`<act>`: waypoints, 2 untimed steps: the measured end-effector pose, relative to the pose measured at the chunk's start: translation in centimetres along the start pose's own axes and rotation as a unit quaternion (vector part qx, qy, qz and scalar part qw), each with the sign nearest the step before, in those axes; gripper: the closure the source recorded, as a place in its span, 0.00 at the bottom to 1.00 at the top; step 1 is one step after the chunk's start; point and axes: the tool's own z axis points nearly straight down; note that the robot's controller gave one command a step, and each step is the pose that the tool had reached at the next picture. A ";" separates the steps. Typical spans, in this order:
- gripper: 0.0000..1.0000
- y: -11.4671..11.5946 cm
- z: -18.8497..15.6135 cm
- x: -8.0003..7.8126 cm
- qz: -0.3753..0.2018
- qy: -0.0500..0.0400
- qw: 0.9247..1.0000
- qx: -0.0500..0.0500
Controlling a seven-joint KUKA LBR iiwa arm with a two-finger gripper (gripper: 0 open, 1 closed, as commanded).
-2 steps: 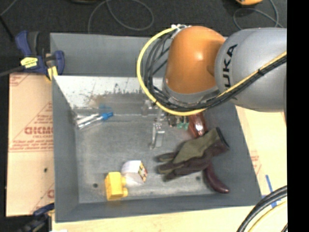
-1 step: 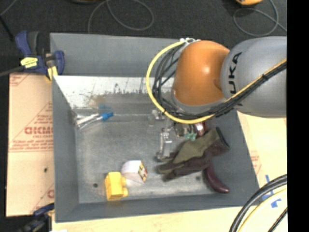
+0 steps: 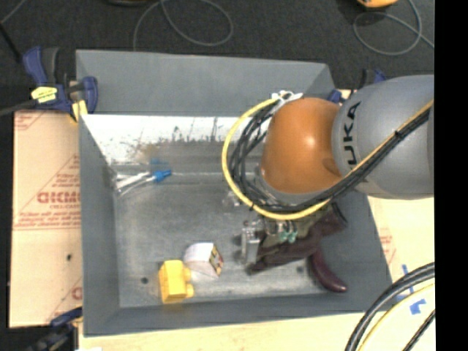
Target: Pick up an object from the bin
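My gripper [image 3: 250, 244] hangs low over the front right part of the bin, under the arm's orange cover. Right beside and partly beneath it lies a dark purple, eggplant-like thing [image 3: 326, 273] with a dark brown part [image 3: 281, 255] stretching toward the gripper. Whether the gripper touches it I cannot tell. A white rounded thing with a coloured patch on its side [image 3: 202, 259] rests just left of the gripper. A yellow block [image 3: 175, 281] sits further left, near the front wall.
A clear plastic piece with a blue tip [image 3: 146, 176] lies at the back left of the bin floor. The arm and its looped cables cover the right half of the bin.
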 end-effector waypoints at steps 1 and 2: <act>0.00 -3.8 2.7 1.1 -0.044 0.006 0.999 0.000; 0.00 -6.2 3.4 0.9 0.021 0.002 1.000 0.000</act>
